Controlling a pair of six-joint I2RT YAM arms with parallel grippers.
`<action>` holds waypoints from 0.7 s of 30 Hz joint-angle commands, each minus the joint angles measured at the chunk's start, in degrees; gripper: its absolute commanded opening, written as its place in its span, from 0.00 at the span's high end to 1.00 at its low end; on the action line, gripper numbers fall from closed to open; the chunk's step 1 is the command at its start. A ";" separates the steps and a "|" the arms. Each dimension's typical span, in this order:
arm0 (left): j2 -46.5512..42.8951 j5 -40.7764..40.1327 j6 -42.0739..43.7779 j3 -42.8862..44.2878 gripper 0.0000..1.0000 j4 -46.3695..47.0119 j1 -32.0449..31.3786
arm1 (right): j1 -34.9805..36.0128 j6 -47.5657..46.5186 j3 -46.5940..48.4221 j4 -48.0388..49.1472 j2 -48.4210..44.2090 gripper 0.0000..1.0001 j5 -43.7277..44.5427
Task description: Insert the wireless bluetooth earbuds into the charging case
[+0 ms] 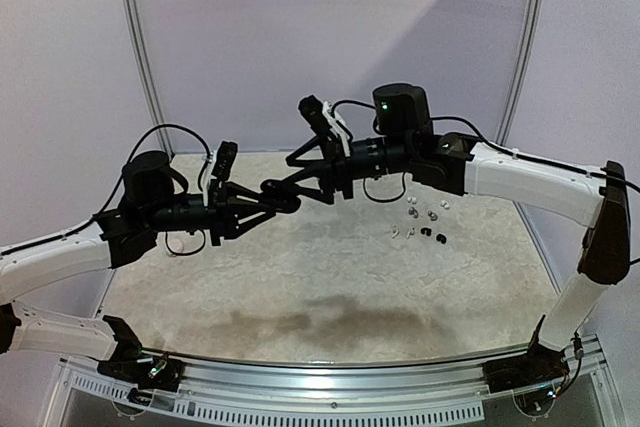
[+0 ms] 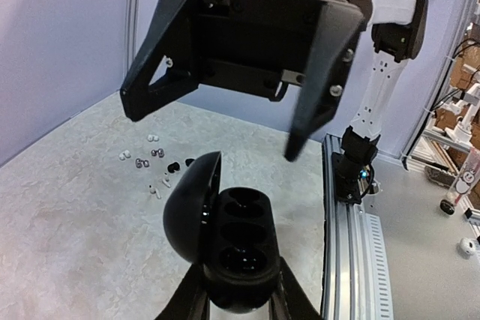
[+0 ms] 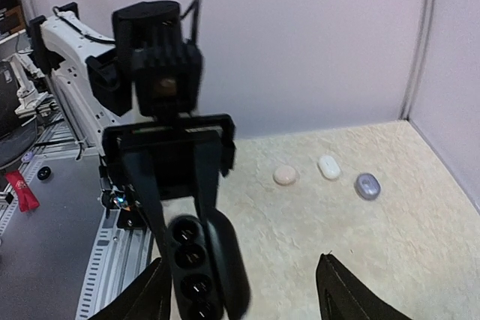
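The left gripper (image 2: 240,301) clenches the glossy black charging case (image 2: 225,245), domed lid open; the right gripper (image 2: 216,134) gapes near it. Only the right wrist view shows three pebble-shaped cases (image 3: 328,167).

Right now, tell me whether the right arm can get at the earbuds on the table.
Probably yes. The right gripper is open and empty, and the earbuds lie uncovered on the table near it. It would have to back off from the case in the left gripper.
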 commanded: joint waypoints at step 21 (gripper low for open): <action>-2.38 -1.91 0.31 -3.25 1.00 3.61 -0.39 | -39.82 -3.28 -8.86 -42.54 9.60 0.66 31.77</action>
